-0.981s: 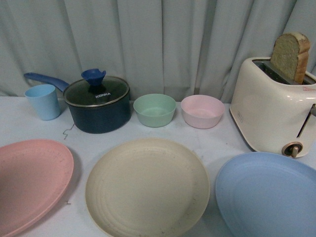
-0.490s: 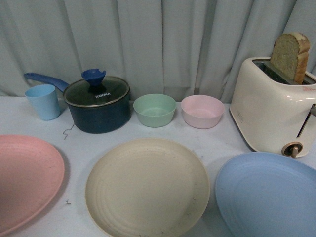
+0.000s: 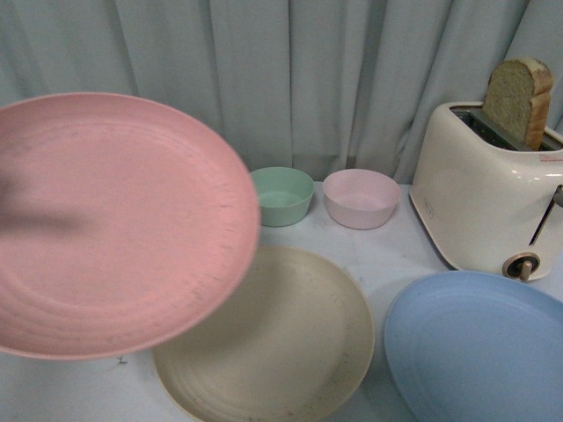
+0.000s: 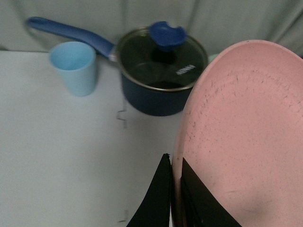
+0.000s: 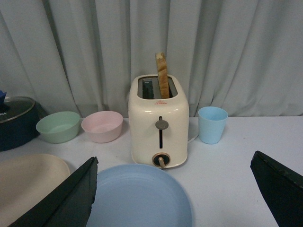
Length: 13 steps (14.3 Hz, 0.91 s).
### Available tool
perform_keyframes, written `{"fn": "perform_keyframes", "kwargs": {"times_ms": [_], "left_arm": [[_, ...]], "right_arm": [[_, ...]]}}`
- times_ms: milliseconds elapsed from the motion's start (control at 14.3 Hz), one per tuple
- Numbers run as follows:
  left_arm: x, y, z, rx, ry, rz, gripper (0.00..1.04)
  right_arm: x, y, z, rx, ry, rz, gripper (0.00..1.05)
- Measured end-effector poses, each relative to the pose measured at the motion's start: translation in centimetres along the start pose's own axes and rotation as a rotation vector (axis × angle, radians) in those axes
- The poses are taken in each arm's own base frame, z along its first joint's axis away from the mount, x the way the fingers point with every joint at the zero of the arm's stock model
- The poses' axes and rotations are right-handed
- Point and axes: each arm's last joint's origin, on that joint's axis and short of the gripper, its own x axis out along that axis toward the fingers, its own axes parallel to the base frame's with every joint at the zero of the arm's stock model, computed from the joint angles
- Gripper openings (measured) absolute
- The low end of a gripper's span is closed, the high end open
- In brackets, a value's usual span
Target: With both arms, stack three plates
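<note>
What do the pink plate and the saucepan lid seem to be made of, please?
Pink plate: probably plastic or fibre composite, matte; it shows dark speckles, faint ridges and no gloss. Saucepan lid: apparently tinted glass with a metal rim; it looks see-through and glossy.

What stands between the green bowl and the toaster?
Only the pink bowl, close to the green bowl and apart from the toaster, as the front view shows.
</note>
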Motion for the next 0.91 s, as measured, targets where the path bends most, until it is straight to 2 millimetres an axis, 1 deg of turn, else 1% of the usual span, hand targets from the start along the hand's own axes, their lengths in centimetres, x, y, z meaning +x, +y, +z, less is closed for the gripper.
{"fn": "perform_keyframes", "kwargs": {"times_ms": [280, 560, 630, 700, 770, 911], "left_arm": [[0.6, -1.9, -0.4, 0.012, 0.015, -0.033, 0.03], [2.1, -5.1, -1.6, 0.037, 0.055, -0.100, 0.03], [2.8, -6.4, -2.4, 0.041, 0.077, -0.128, 0.03], [3.9, -7.8, -3.6, 0.038, 0.111, -0.146, 0.03], [4.9, -8.6, -4.5, 0.016, 0.135, -0.141, 0.03], [6.4, -9.1, -5.1, -0.013, 0.149, -0.122, 0.03]], "right_arm": [[0.0, 0.0, 0.0, 0.000, 0.000, 0.000, 0.98], [0.0, 0.0, 0.0, 0.000, 0.000, 0.000, 0.98], [0.0, 0.0, 0.0, 0.000, 0.000, 0.000, 0.98], [0.0, 0.0, 0.0, 0.000, 0.000, 0.000, 0.98], [0.0, 0.0, 0.0, 0.000, 0.000, 0.000, 0.98], [0.0, 0.0, 0.0, 0.000, 0.000, 0.000, 0.98]]}}
